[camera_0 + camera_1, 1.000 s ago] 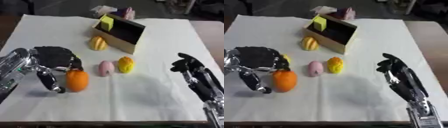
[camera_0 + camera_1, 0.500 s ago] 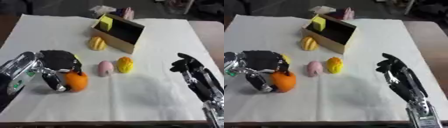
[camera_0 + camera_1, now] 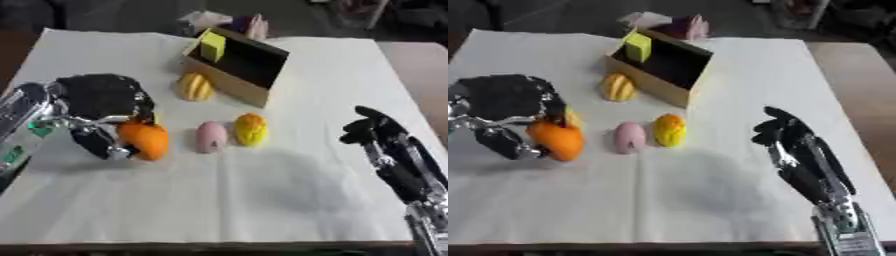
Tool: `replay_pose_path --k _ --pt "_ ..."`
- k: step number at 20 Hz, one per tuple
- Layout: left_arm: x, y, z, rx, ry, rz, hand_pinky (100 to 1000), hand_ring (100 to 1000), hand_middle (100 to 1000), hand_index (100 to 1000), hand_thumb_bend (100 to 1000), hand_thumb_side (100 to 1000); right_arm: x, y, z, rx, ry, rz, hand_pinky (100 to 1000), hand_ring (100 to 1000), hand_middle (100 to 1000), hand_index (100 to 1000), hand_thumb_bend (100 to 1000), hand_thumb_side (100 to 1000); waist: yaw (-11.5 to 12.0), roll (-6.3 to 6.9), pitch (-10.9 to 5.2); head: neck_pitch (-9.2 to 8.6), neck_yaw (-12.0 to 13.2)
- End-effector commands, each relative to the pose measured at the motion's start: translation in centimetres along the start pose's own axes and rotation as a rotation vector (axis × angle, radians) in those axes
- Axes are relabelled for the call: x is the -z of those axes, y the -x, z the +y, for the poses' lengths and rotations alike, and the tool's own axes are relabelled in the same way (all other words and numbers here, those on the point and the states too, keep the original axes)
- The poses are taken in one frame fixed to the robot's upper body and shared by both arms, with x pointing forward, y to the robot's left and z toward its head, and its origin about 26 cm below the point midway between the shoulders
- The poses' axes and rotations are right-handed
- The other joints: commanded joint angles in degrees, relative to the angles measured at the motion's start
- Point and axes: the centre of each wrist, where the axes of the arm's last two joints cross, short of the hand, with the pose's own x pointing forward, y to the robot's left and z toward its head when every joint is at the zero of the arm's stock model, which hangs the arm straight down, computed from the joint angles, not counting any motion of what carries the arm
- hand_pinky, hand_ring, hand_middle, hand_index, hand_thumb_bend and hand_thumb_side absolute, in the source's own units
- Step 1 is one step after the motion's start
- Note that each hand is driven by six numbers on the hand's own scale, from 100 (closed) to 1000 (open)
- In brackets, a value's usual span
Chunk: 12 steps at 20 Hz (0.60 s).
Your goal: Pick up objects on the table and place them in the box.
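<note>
Left eye view shows one smooth round orange fruit [image 3: 144, 141] at centre left, gripped by the left hand [image 3: 105, 107], fingers and thumb curled around it. Four more small pieces lie loose on the white cloth-covered table [image 3: 262, 200]: one pink oval [image 3: 211, 136], one bumpy yellow-orange lump [image 3: 250, 129] just beside it, one ribbed yellow piece [image 3: 195, 86] near the one open cardboard box [image 3: 236, 67] at upper centre, and one mostly hidden behind the left hand and orange fruit. One yellow block [image 3: 212, 47] sits inside. At lower right, the right hand [image 3: 376, 131] rests with relaxed fingers, holding nothing.
</note>
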Motion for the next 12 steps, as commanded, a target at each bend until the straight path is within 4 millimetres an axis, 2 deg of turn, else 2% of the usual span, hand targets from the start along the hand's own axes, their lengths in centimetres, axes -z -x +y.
replay_pose_path --k 1,4,7,12 --pt "0.0 1.8 2.3 0.005 -0.058 0.057 754 641 516 669 258 275 0.3 -0.4 -0.1 -0.002 -0.008 -0.021 694 630 636 892 100 559 -0.5 -0.09 -0.68 0.26 0.8" --pt "1.5 3.2 3.3 0.008 -0.107 0.098 754 648 523 676 291 264 0.5 -0.5 0.1 0.004 -0.027 -0.031 694 630 635 892 100 560 -1.7 -0.24 -0.28 0.26 1.9" --pt "3.7 4.8 3.2 0.005 -0.154 0.151 757 651 528 681 272 242 0.8 -0.6 0.3 0.01 -0.05 -0.041 694 630 635 891 100 563 -3.4 -0.25 0.31 0.25 3.1" --pt "6.8 6.9 2.5 -0.012 -0.257 0.265 762 676 565 708 264 219 1.6 -1.0 0.7 0.022 -0.093 -0.07 693 629 635 890 100 567 -6.6 -0.21 1.96 -1.36 5.7"
